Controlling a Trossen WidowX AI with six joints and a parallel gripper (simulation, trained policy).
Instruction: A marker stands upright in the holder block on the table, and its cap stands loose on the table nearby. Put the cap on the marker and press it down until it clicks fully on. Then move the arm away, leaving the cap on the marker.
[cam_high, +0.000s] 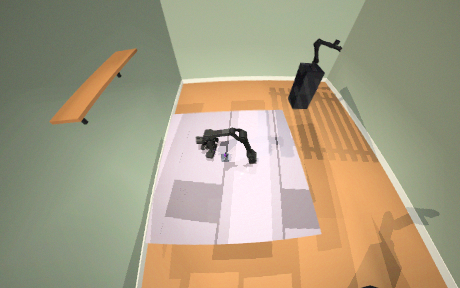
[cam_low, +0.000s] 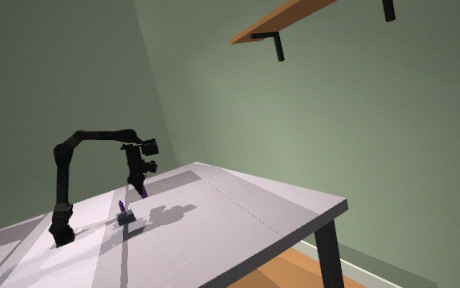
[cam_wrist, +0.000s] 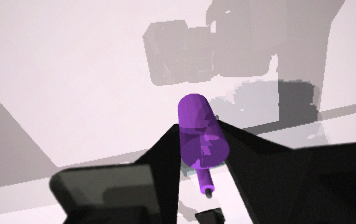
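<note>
The purple cap (cam_low: 144, 192) (cam_wrist: 192, 111) is between the fingers of my gripper (cam_low: 140, 190) (cam_wrist: 196, 127), which is shut on it. It is held above the table, slightly tilted in the exterior view. The marker (cam_low: 121, 206) (cam_wrist: 203, 179) (cam_high: 225, 155) stands upright in the holder block (cam_low: 126, 217) (cam_high: 225, 159), a short way to the side of the cap and lower. In the wrist view the marker's dark tip shows below the cap, and the cap and fingers hide most of the block. The cap cannot be made out in the top view.
The pale table (cam_high: 250, 210) (cam_low: 225, 220) carries the arm's base and broad shadows. A wooden shelf (cam_high: 95, 85) (cam_low: 285, 17) is on the wall. A black pedestal (cam_high: 306, 85) with a second small arm stands beyond the table.
</note>
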